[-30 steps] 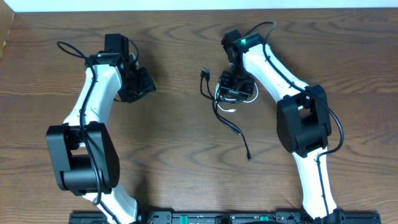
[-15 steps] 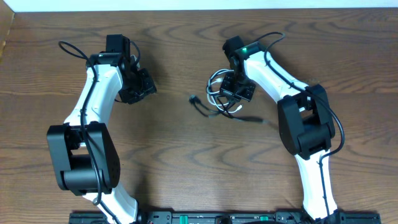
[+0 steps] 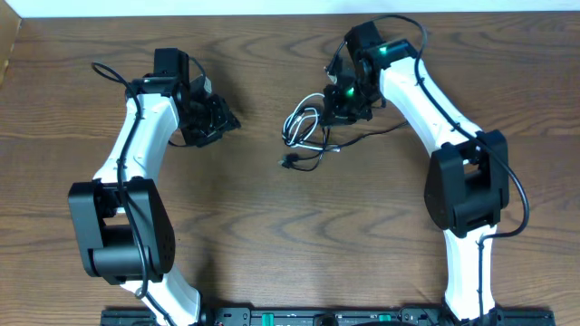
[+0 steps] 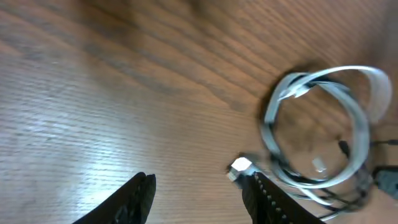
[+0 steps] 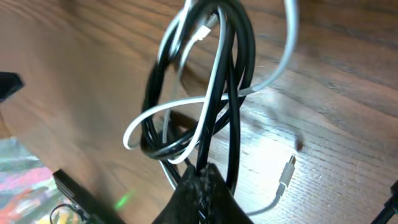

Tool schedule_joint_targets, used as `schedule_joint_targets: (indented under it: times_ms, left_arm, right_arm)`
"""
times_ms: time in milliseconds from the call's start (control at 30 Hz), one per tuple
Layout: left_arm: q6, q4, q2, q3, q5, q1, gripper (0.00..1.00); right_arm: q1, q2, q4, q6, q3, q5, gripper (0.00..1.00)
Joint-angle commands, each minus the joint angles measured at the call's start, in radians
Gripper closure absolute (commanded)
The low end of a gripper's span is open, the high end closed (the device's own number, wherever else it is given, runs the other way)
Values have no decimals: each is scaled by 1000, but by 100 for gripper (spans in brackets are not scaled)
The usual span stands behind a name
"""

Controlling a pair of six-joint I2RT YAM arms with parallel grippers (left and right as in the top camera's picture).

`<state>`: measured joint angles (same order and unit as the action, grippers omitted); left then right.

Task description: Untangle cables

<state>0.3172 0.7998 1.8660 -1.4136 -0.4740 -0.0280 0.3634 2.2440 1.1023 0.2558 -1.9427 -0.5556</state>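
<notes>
Two arms work over one wood-grain bench [image 3: 272, 235]. The left arm [image 3: 136, 154] hangs over the bench's left half. The left pincer [image 4: 199, 199] is spread with nothing between its fingers, well apart from the cables [image 3: 306, 127]. The right arm [image 3: 426, 100] reaches toward the back middle of the bench. There the right pincer [image 5: 199, 190] is pressed together on the bundle's black strands.

The bundle is one knot: a single white cord [image 5: 155, 118] threaded through black loops, though how many black cords there are cannot be told. Seen from overhead, its long axis runs left to right. The loops fan out to the left of the fingertips, and a black tail [image 3: 385, 133] trails right. Three plug ends show: a black plug [image 3: 288, 161] on the bench just in front of the loops, a white plug [image 5: 286, 171] on the wood beside the bundle, and another white plug among the loops.
</notes>
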Motion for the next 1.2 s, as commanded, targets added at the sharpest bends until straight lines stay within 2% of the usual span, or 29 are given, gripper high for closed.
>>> schedule_joint_targets:
  times_ms: [0,67,233,400,433,500,600,733,1000,1167]
  left_arm:
    - [2,-14,2,2,-85,23,42]
    - [17,-34,2,2,-87,50,37]
    - [146,-54,6,3,-57,115,37]
    - [179,-56,12,9,39,198,37]
    - [187,-59,13,11,60,218,37]
    - [225,-62,21,13,134,259,37]
    - [258,-85,53,16,183,315,38]
    - [280,-103,103,16,199,338,42]
    - [283,-87,165,17,199,338,43]
    - [283,-88,177,18,229,338,43]
  right_arm:
    - [19,-24,8,-37,-16,-53,99]
    - [30,-24,1,-36,-15,-53,99]
    - [40,-24,0,-36,-14,-28,99]
    - [40,-24,48,-36,-1,93,99]
    - [40,-24,57,-36,6,125,96]
    - [40,-24,72,-37,22,187,82]
    - [43,-24,76,-37,69,232,71]
    - [54,-24,21,-36,136,232,70]
    - [77,-24,-104,-10,264,232,70]
    - [95,-24,-218,60,332,233,79]
